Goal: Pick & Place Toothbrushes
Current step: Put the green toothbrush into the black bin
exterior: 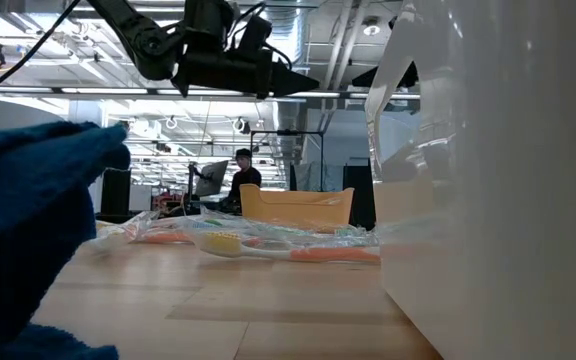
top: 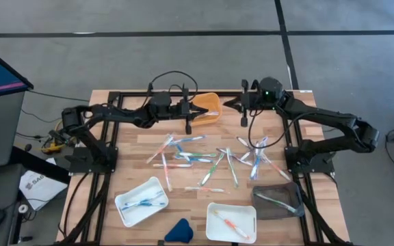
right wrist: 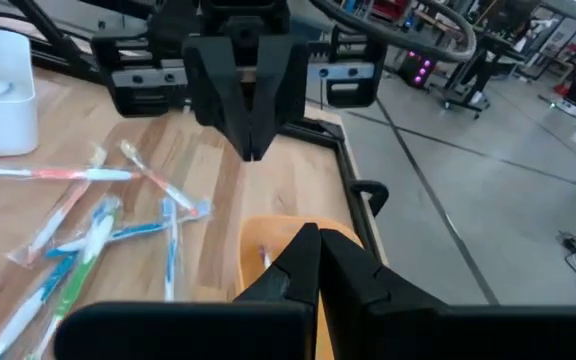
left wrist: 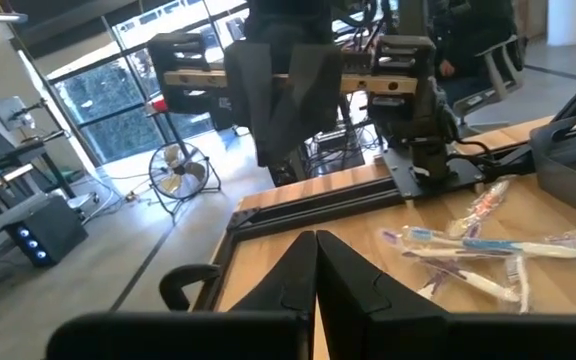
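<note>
Several toothbrushes [top: 207, 158] in blue, green, orange and clear lie loose on the middle of the wooden table, also seen in the low view [exterior: 268, 245]. My left gripper [top: 204, 109] hovers shut above the orange tray [top: 209, 107] at the far edge, pointing toward the table's right. My right gripper [top: 227, 104] hovers shut just right of that tray, pointing left at the other one. Each wrist view shows its own shut fingers, left [left wrist: 316, 270] and right [right wrist: 318, 260], with nothing between them. The right wrist view has the orange tray [right wrist: 268, 250] below the fingers.
Near the front edge stand a white tray [top: 141, 200] with blue toothbrushes, a white tray [top: 231, 220] with an orange one, and a dark grey tray [top: 277, 198]. A dark-blue wedge [top: 178, 231] lies at the front edge. A person shows in the room beyond [exterior: 243, 170].
</note>
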`<state>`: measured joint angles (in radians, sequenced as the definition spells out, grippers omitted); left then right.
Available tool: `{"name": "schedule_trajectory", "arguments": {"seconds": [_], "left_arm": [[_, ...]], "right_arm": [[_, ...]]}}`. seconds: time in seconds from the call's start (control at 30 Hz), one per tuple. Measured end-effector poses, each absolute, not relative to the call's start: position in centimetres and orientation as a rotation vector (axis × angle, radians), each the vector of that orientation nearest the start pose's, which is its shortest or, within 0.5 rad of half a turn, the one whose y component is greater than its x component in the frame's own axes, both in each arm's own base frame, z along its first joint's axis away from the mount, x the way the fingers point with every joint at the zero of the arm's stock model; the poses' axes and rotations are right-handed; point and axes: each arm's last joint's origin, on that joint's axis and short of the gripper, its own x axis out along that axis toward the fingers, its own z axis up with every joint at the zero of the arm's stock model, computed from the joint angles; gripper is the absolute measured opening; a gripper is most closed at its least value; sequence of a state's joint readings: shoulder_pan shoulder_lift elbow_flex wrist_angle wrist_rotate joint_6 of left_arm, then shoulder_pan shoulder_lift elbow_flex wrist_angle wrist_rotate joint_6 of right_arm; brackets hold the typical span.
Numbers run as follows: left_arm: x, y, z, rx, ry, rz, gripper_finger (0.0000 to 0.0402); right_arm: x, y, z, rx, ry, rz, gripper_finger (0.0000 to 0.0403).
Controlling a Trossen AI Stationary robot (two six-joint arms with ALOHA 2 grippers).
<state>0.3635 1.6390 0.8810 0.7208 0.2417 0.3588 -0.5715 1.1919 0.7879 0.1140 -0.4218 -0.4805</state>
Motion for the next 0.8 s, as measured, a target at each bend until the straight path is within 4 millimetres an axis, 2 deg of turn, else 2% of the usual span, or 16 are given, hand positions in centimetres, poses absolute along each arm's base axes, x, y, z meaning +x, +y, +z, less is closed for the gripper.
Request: {"name": "schedule_trajectory", "arguments": {"seconds": [0.43, 0.8], "left_arm": [[33.4, 11.5, 23.9, 0.351, 0.051, 0.105, 0.0001], [33.4, 11.5, 23.9, 0.349, 0.052, 0.105, 0.0001]], "right_arm": [[24.0, -10.5, 28.2, -0.383, 0.255, 0.028, 0.0001], [24.1, -10.2, 28.2, -0.386, 0.253, 0.042, 0.0001]]}}
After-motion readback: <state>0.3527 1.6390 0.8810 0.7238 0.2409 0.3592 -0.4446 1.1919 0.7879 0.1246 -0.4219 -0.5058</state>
